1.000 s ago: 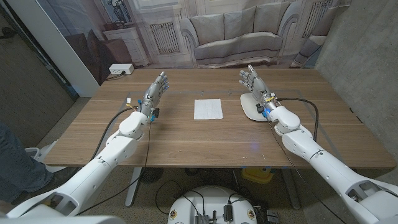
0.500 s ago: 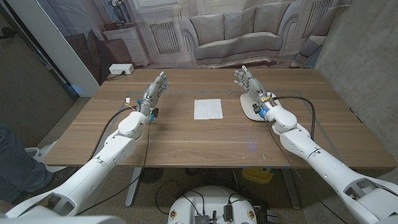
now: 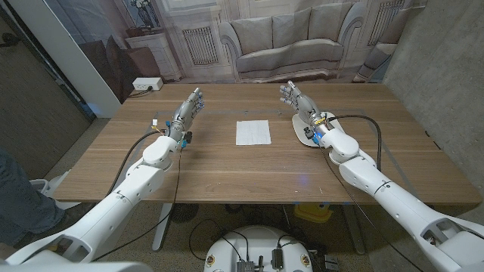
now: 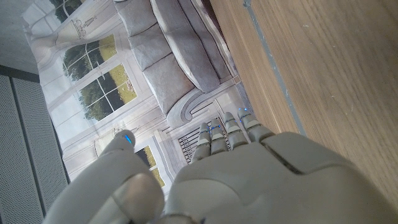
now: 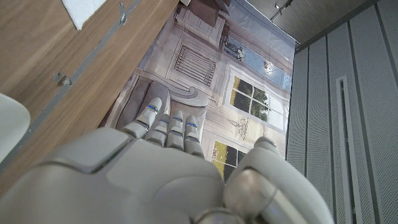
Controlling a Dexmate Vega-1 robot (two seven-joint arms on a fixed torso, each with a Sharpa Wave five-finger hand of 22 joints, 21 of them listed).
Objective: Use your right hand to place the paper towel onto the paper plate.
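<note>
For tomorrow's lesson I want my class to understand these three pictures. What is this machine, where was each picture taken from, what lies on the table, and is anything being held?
It is a robot with two arms ending in humanlike hands. One picture looks down from its head; the other two come from cameras on its wrists, looking along each hand. On the wooden table lie a white paper towel and a paper plate. The left hand and right hand hold nothing, fingers apart; the right one is above the plate's far edge.

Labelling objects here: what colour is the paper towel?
White, plain; the paper towel shows best in the head view.
</note>
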